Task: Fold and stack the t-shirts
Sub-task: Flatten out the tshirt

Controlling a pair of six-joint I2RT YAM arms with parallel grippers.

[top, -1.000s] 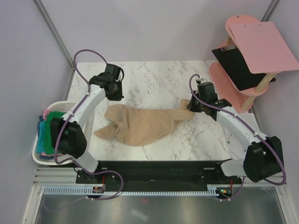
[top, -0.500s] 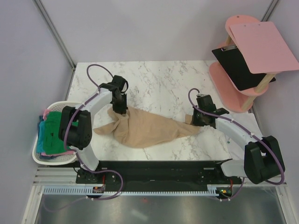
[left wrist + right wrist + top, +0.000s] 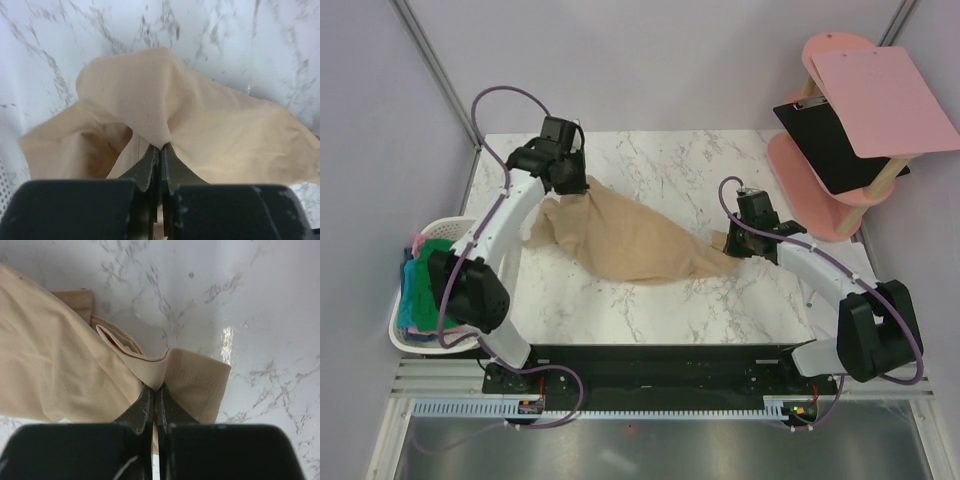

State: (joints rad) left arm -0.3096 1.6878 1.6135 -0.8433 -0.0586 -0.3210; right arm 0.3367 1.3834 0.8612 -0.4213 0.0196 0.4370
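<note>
A tan t-shirt [image 3: 635, 240] lies stretched across the marble table [image 3: 680, 170], rumpled and slanting from upper left to lower right. My left gripper [image 3: 582, 187] is shut on a pinch of its cloth at the upper left end; the left wrist view shows the tan t-shirt [image 3: 200, 115] bunching up from the closed jaws of the left gripper [image 3: 160, 148]. My right gripper [image 3: 730, 243] is shut on a hemmed edge at the lower right end, and the right wrist view shows the tan t-shirt [image 3: 60, 370] with its hem folded over the right gripper [image 3: 155, 388]. Green, teal and pink t-shirts [image 3: 425, 285] sit in the basket.
A white slatted laundry basket [image 3: 448, 224] hangs off the table's left edge. At the right, beyond the table, a pink stand [image 3: 820, 160] carries a black clipboard [image 3: 825, 140] and a pink clipboard [image 3: 880, 85].
The left gripper came down onto the shirt's left part, closed on it and pulled it up and back toward the far left. The right gripper kept its hold and shifted slightly.
</note>
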